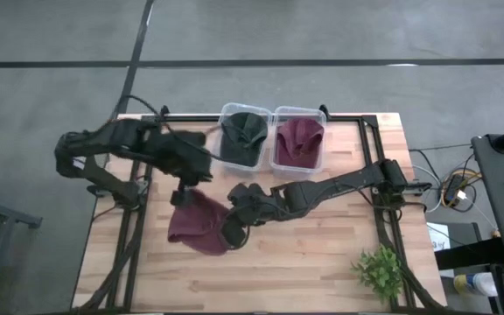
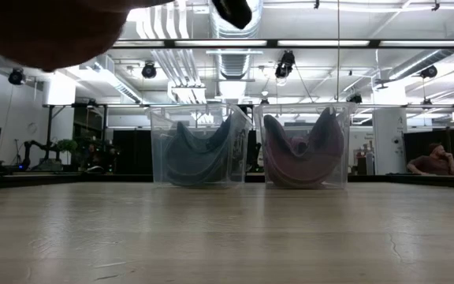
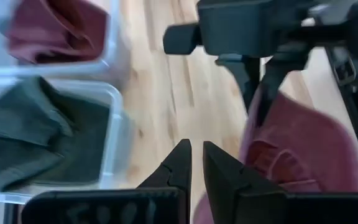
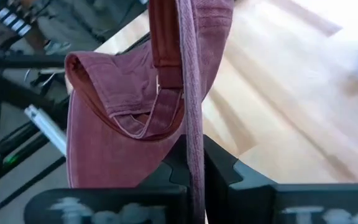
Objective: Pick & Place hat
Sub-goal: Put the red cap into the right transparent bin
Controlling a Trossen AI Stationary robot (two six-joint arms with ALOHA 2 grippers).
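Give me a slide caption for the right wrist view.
Right end effector shut on the maroon hat, lifted above the wooden table.

Your two arms are dark, jointed and boxy; each claw, left claw [image 3: 194, 163] and right claw [image 4: 194, 163], has two black wedge-shaped fingers.

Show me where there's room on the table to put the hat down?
Bare wood lies between the maroon hat and the plant, along the near edge. It is crowded by the two bins and where both pincers meet.
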